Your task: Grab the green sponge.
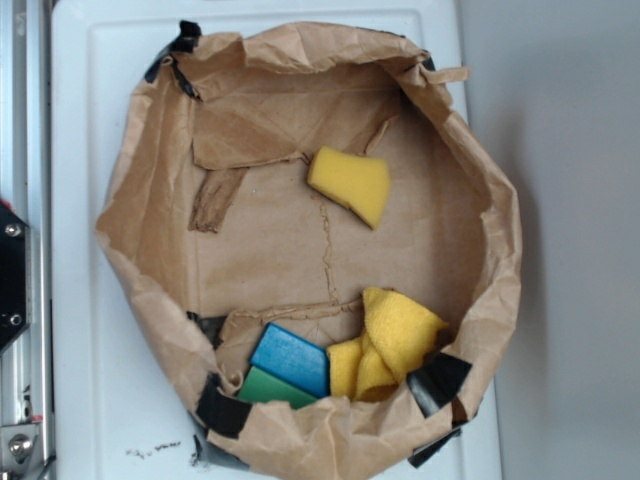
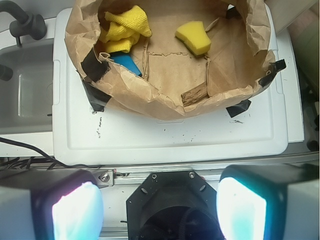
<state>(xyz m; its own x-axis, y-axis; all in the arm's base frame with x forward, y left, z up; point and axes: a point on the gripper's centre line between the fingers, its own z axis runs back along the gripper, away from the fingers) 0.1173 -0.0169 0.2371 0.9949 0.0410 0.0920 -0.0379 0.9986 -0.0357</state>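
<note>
The green sponge (image 1: 268, 388) lies at the paper bag's (image 1: 480, 190) near wall, wedged beside the blue sponge (image 1: 291, 358). In the wrist view the wall seems to hide it. The gripper (image 2: 160, 207), spread and empty, hovers well back, outside the bag.

We see a white bench (image 1: 90, 330) filling most of the exterior frame, its raised rim running along the top. A crumpled brown paper bag (image 1: 300, 255) rests directly on it, fixed at its corners with black tape (image 1: 222, 410). Small dark specks (image 1: 150, 453) lie at the lower left
</note>
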